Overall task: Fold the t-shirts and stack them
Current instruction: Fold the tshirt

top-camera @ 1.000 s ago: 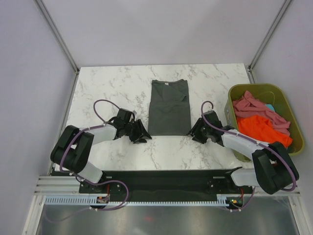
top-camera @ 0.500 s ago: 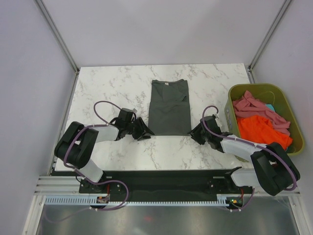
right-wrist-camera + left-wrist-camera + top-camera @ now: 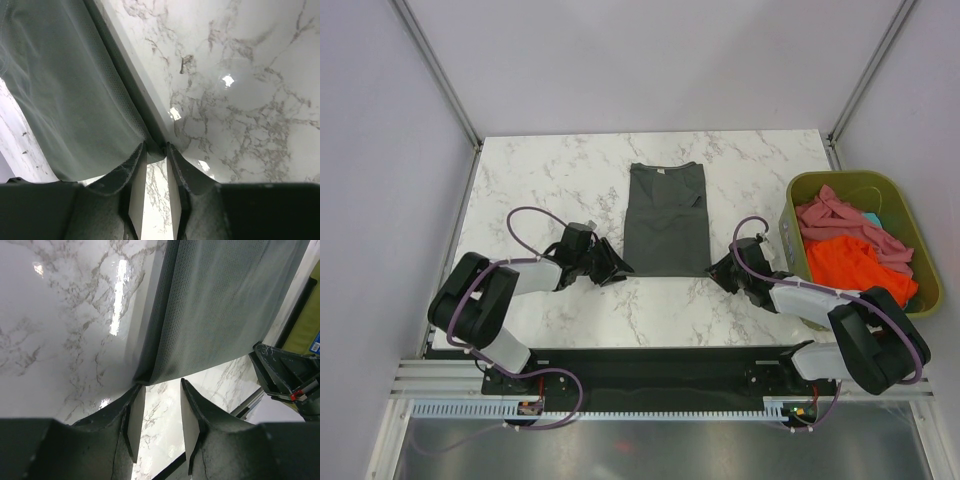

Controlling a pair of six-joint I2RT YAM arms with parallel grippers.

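From above, the charcoal t-shirt (image 3: 665, 220) lies flat and folded narrow, left of the olive bin (image 3: 790, 215). The bin holds the orange tee (image 3: 855, 262) and the pink tee (image 3: 830, 215). Your left gripper (image 3: 618, 267) and right gripper (image 3: 715, 268) sit at the shirt's hem corners, the right one on the bin's side.

Left wrist: jaws apart, with the hem corner at the tips and nothing pinched.

Right wrist: jaws narrowed about the corner, but you can't tell whether cloth is caught.

It looks light and limp, so pinch both layers at the corners.
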